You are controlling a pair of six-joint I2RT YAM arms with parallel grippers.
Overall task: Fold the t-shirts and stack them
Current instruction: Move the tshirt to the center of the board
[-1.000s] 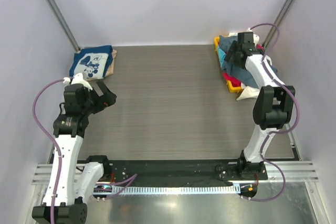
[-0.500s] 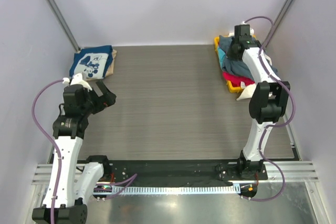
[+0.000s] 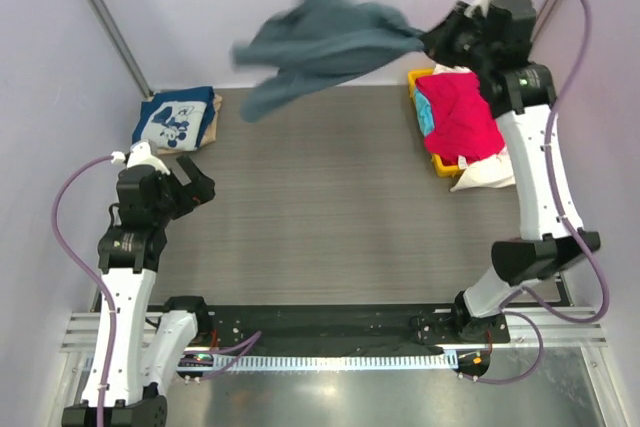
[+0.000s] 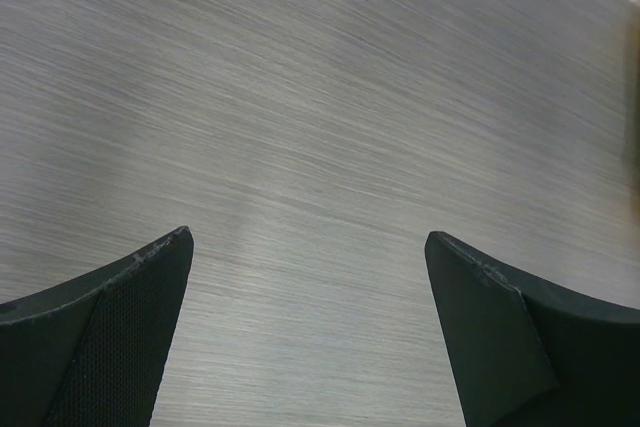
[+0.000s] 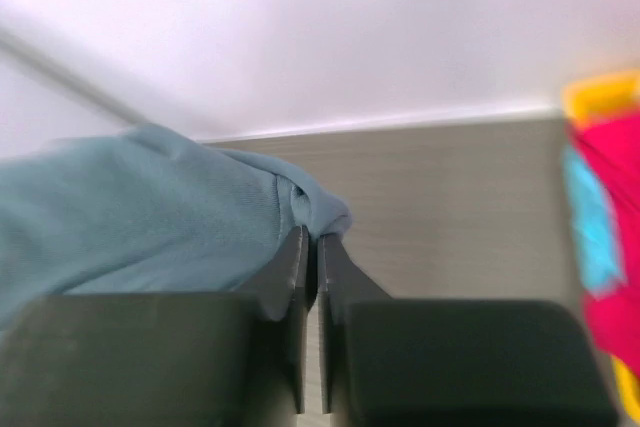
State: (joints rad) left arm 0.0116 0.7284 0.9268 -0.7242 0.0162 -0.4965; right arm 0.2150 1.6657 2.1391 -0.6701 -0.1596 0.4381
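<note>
**Spotter:** Since a second ago your right arm has swung up and out of the basket pile. The slate blue-grey t-shirt (image 3: 320,47) has come with it. In the top view it streams, blurred, from the right gripper (image 3: 432,39) across the upper middle of the frame, off the table (image 3: 330,217).

**Operator:** What did I leave behind?

**Spotter:** The red t-shirt (image 3: 462,117) is now uncovered on top of the yellow basket (image 3: 418,77) at upper right. The turquoise t-shirt (image 3: 424,117) shows at its left edge and the cream t-shirt (image 3: 480,172) spills out below. At upper left the navy t-shirt (image 3: 172,119) sits folded on the tan t-shirt (image 3: 214,117), as before. Your left gripper (image 3: 195,182) has barely shifted and is just below that stack.

**Operator:** And the left wrist view?

**Spotter:** The left gripper (image 4: 308,237) has its fingers spread wide with nothing between them, only the table (image 4: 320,97) beyond.

**Operator:** And the right wrist?

**Spotter:** The right gripper (image 5: 312,237) has its fingers pressed almost together, pinching a bunch of the slate blue-grey t-shirt (image 5: 130,217), which trails off to the left of the frame. The red t-shirt (image 5: 610,237) and the yellow basket (image 5: 600,95) blur at the right edge.

I'd say you've drawn your next shirt, and laying it out on the middle of the table comes next. Held by one bunched point, it will likely land crumpled, so expect your left gripper to help spread it.
</note>
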